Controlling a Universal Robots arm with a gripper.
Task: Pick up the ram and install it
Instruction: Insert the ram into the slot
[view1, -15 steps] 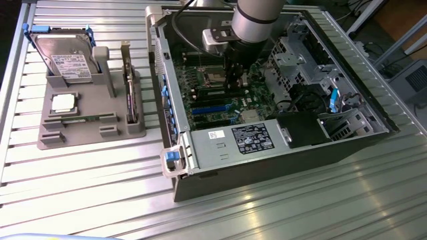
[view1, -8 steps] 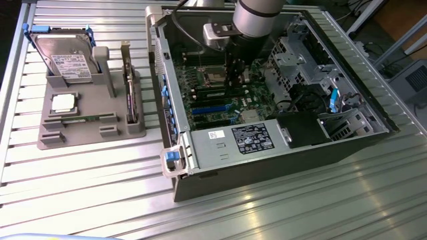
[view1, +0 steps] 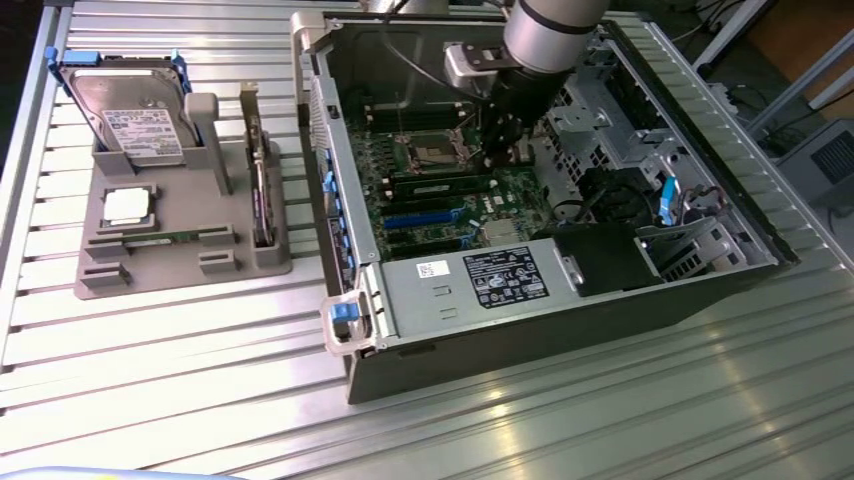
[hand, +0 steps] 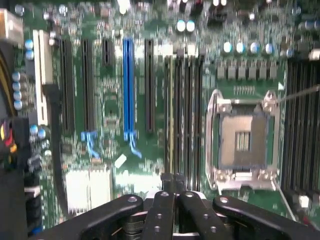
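Inside the open computer case (view1: 721, 215), my gripper (view1: 503, 157) hangs low over the motherboard, next to the empty processor socket (view1: 437, 152). In the wrist view its fingertips (hand: 172, 181) are pressed together, shut, with nothing visible between them. They sit over one end of the row of memory slots (hand: 192, 110). A ram stick (view1: 438, 187) stands in a slot close by the gripper. It appears edge-on as a thin yellowish line (hand: 171, 110) running away from the fingertips. I cannot tell whether the fingertips touch it.
A grey holder (view1: 180, 255) at the exterior view's left carries a hard drive (view1: 127, 115), a square silver processor (view1: 127, 205), an upright dark card (view1: 259, 195) and a thin green strip (view1: 160, 238). Case walls, cables and the power supply (view1: 501, 280) crowd the gripper.
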